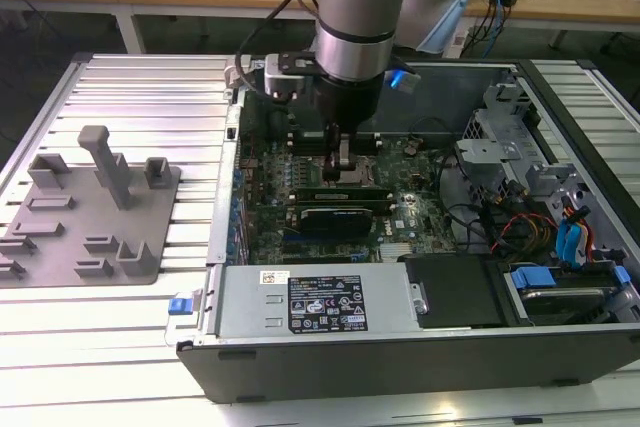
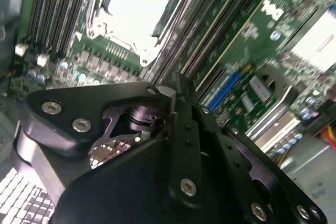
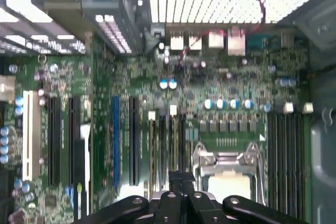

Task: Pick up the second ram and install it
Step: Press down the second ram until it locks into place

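My gripper (image 1: 342,159) hangs low inside the open computer case (image 1: 300,347), over the memory slots (image 3: 167,145) beside the processor socket (image 3: 227,161). Its fingers (image 3: 176,182) are pressed together. Nothing is held between them. In the second wrist view the fingertips (image 2: 178,85) point at the rows of slots (image 2: 210,40) on the green motherboard (image 2: 262,24).
A grey slotted tray (image 1: 90,217) with an upright post lies on the ribbed table at the exterior view's left. Inside the case sit a black expansion card (image 1: 335,217), a drive cage (image 1: 500,137), blue-tabbed bays and cable bundles (image 1: 520,227).
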`<control>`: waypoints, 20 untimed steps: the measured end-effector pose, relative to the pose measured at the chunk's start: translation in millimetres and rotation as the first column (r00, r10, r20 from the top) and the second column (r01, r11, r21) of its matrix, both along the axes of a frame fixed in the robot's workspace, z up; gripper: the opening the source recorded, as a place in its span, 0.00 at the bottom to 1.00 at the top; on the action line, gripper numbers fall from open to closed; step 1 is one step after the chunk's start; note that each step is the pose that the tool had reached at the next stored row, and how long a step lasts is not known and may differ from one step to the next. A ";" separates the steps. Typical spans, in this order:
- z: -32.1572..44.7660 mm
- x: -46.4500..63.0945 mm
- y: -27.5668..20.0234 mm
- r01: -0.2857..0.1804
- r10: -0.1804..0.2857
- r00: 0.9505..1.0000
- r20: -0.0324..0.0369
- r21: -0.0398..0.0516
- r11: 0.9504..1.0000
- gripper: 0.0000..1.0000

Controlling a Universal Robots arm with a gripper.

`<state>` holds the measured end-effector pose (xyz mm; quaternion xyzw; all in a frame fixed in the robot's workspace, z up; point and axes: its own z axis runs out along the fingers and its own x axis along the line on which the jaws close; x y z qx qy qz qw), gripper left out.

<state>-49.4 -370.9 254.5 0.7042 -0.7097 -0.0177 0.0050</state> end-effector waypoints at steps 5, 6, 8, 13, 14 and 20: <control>-4.7 -8.9 0.0 0.000 0.000 1.000 0.000 0.000 1.000 0.08; -5.0 -8.9 0.0 0.000 0.000 1.000 0.000 0.000 1.000 0.08; -11.3 -8.9 0.0 0.000 0.000 1.000 0.000 0.000 1.000 0.08; -17.4 -9.3 0.0 0.000 0.000 1.000 0.000 0.000 1.000 0.08; -19.2 -9.5 0.0 0.000 0.000 1.000 0.000 0.000 1.000 0.08; -24.5 -9.6 0.0 0.000 0.000 1.000 0.000 0.000 1.000 0.08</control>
